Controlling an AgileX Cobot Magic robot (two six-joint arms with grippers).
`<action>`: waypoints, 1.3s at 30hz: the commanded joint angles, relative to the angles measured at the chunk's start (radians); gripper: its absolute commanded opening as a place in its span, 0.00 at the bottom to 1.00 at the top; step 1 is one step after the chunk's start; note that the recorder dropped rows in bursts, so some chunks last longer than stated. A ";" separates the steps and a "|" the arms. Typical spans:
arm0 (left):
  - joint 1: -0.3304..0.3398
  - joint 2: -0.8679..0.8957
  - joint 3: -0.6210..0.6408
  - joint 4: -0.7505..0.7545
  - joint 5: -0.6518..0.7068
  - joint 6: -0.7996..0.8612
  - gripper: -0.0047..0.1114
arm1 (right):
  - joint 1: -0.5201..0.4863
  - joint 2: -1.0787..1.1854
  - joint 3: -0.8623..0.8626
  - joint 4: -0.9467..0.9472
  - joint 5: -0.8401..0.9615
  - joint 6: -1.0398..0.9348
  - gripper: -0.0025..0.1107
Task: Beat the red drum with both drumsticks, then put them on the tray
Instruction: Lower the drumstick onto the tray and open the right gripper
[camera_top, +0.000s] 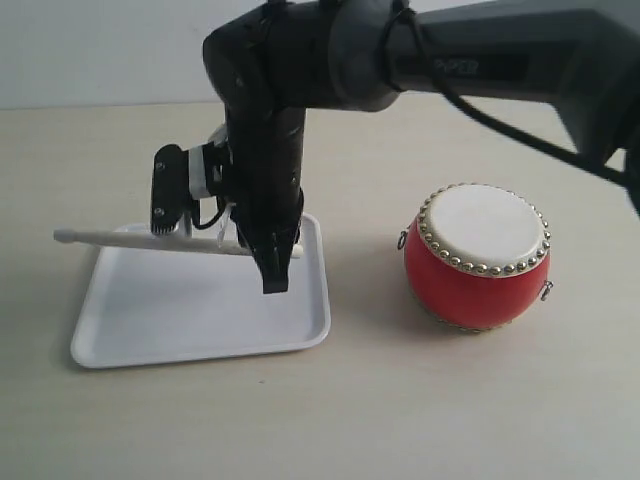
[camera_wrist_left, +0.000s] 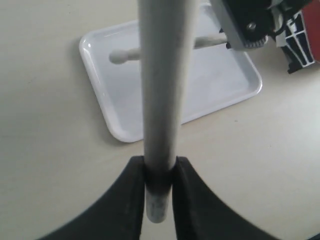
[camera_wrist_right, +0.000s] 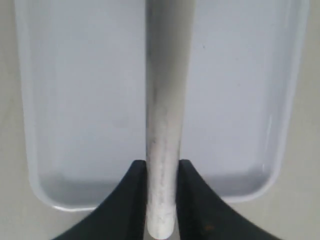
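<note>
The red drum (camera_top: 478, 258) stands upright on the table at the right, cream skin up. The white tray (camera_top: 120, 345) lies at the left. My right gripper (camera_top: 274, 280) reaches across over the tray's right part, shut on the butt of one drumstick (camera_top: 130, 240), which lies level just above the tray with its tip past the left rim. The right wrist view shows that drumstick (camera_wrist_right: 164, 100) pinched in the gripper (camera_wrist_right: 162, 172) over the tray (camera_wrist_right: 90, 100). My left gripper (camera_wrist_left: 159, 172) is shut on the other drumstick (camera_wrist_left: 162, 90), off the tray (camera_wrist_left: 125, 132); it is outside the exterior view.
The right arm's dark links (camera_top: 300, 60) hang over the tray and the table's middle. Bare table (camera_top: 380, 400) lies between the tray and the drum and along the front. In the left wrist view the right gripper's body (camera_wrist_left: 250, 20) sits above the tray's far corner.
</note>
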 joint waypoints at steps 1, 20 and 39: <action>0.001 -0.006 0.003 -0.023 0.010 -0.008 0.04 | 0.005 0.064 -0.006 -0.030 -0.043 0.013 0.02; 0.001 -0.013 0.003 -0.022 0.020 -0.001 0.04 | 0.005 0.104 -0.006 -0.104 -0.062 0.096 0.08; -0.017 -0.013 0.003 -0.017 0.020 -0.001 0.04 | 0.005 0.104 -0.006 -0.096 -0.054 0.096 0.16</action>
